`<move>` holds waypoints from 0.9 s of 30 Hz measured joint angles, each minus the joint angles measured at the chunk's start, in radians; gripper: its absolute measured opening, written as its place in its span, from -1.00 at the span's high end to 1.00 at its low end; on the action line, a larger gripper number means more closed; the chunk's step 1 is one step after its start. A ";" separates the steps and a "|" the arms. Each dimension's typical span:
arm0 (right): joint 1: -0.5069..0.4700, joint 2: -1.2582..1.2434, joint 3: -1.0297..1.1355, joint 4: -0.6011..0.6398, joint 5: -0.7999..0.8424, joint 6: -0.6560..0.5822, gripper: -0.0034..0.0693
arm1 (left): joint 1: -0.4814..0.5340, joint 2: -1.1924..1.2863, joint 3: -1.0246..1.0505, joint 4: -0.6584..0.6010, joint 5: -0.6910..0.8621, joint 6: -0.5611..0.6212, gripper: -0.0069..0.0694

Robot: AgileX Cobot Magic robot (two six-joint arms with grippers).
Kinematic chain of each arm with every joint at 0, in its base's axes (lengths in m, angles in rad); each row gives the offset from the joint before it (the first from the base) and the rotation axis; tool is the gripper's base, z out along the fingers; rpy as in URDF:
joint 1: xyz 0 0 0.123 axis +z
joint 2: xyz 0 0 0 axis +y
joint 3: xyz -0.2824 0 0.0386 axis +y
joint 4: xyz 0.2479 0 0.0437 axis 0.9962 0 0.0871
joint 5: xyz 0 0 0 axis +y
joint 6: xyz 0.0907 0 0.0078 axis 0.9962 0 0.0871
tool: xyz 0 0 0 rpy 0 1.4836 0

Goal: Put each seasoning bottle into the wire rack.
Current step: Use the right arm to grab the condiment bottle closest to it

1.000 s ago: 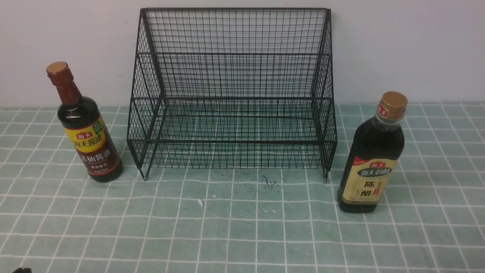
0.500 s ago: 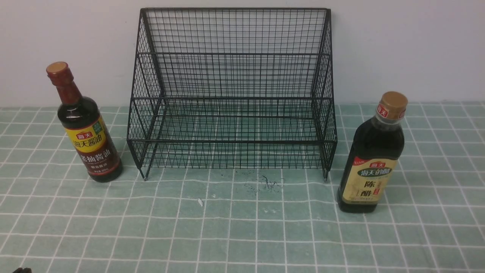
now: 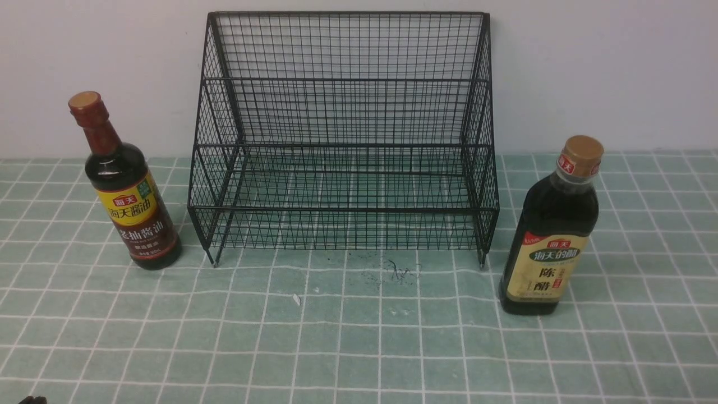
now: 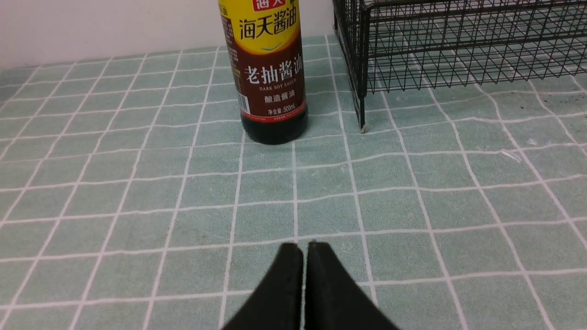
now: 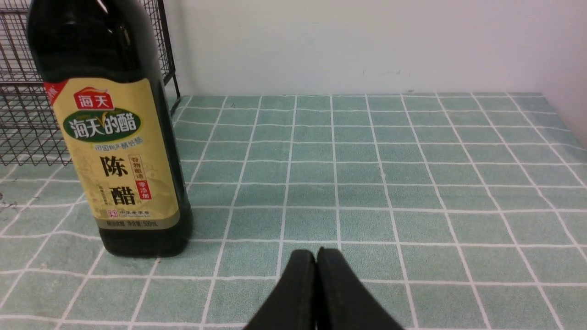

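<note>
Black left gripper (image 4: 303, 250) and right gripper (image 5: 316, 255) are both pinched closed, holding nothing, over the green checked cloth (image 3: 359, 348). Nothing has moved since earlier. The slim red-capped dark bottle (image 3: 132, 207) stands left of the black wire-mesh rack (image 3: 342, 145), and the wider tan-capped dark bottle (image 3: 547, 247) stands to its right, both outside it.

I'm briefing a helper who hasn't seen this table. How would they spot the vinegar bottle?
Find the black wire rack against the wall. The vinegar bottle stands upright right of it. Unlike the slim red-capped bottle on the left, it is wider, tan-capped, cream-labelled.
</note>
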 joint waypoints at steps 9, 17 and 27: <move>0.000 0.000 0.000 -0.001 0.000 -0.007 0.95 | 0.000 0.000 0.000 0.000 0.000 0.000 0.83; 0.000 0.000 0.007 0.218 -0.233 0.103 0.95 | 0.000 0.000 0.000 0.000 0.000 0.000 0.83; 0.000 0.000 0.007 0.522 -0.590 0.237 0.95 | 0.000 0.000 0.000 0.000 0.000 0.000 0.83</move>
